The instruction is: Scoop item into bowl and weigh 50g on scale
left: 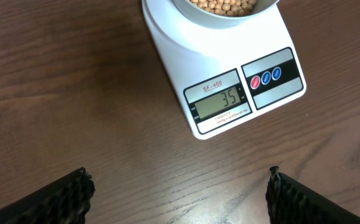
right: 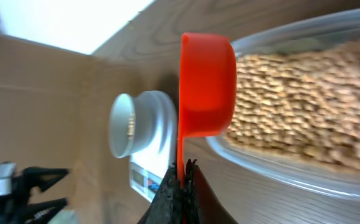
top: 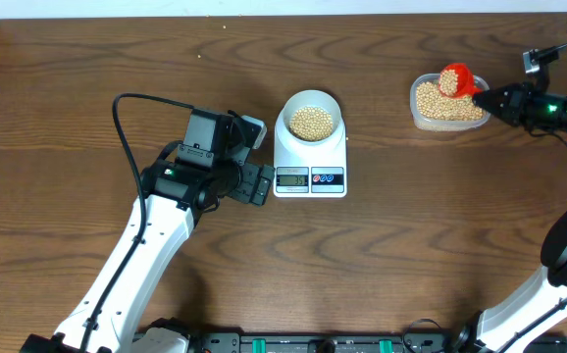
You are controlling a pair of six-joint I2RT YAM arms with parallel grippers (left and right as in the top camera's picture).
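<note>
Scale (top: 310, 169) display (left: 220, 102) reads 35; target is 50, so roughly 15 g short. The bowl (top: 285, 116) sits on the scale platform, part-filled with beans (top: 312, 122).

Right gripper (right: 180, 186): jaws clenched on the handle of the red scoop (top: 457, 78), which hangs over the clear container (top: 447, 122) of bean stock, well apart from the bowl. In the overhead view the scoop appears loaded.

Left gripper (left: 180, 177): jaws released, holding nothing, held well above the tabletop (left: 74, 93) just beside the scale, its camera on the readout.

Judgement for this step:
- Carry the scoop level to the bowl.
- Tip gradually and trickle the beans in rather than dumping them.
- Check the display between small pours.
- Keep the scoop off the bowl rim and scale, since contact would falsify the reading.
- Overshoot is the main risk.
</note>
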